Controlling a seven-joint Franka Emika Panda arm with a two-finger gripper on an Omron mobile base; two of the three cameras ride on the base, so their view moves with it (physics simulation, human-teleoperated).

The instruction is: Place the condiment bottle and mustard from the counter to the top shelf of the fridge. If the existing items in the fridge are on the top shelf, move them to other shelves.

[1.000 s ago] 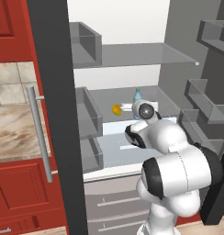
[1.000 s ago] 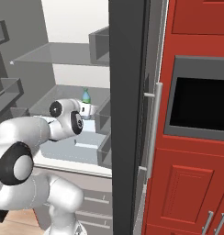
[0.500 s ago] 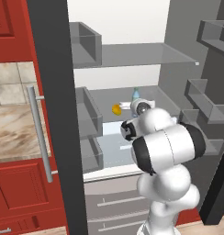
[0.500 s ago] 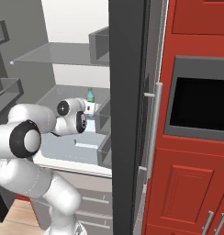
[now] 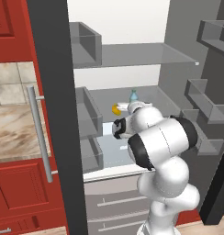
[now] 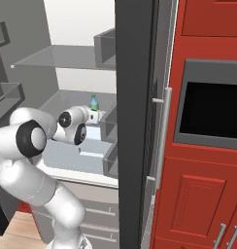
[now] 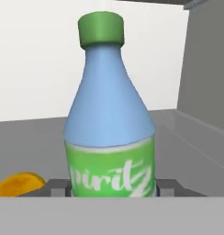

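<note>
In the hand view the blue bottle stands upright at the centre, very near, between the fingertips, with the orange fruit at lower left. Whether the hand grips it or has let go cannot be told. In the left base view the bottle stands on the middle shelf, below the bare top shelf. A good release would open fully, then back straight out without tipping it.
</note>
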